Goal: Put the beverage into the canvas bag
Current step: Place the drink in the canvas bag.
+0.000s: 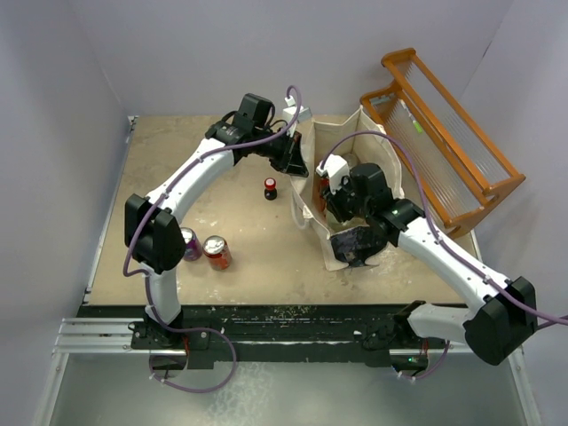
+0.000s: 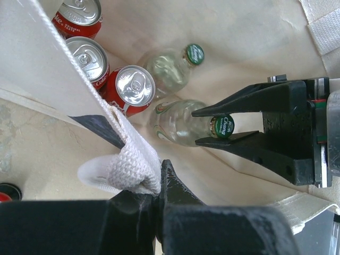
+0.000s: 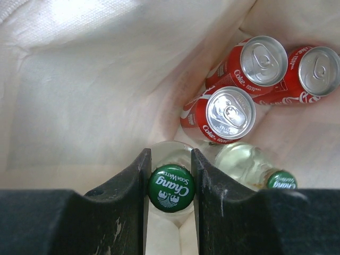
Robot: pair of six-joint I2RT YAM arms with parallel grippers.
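Beverage bottle (image 3: 171, 188), green-capped, is inside the canvas bag (image 3: 79, 95), neck clamped in the right pincer (image 3: 170, 162), long axis near upright; left pincer (image 2: 159, 183) pinches the bag's edge.

rack: orange wooden rack (image 1: 444, 133), ribbed clear panels, lying slanted | surface: worn tan table (image 1: 177, 169) under the rack | small dark bottle (image 1: 270, 188), red cap, upright, well left of the rack | red can (image 1: 216, 252) and purple can (image 1: 190, 243), just beside each other, farther left of the rack, toward the near edge
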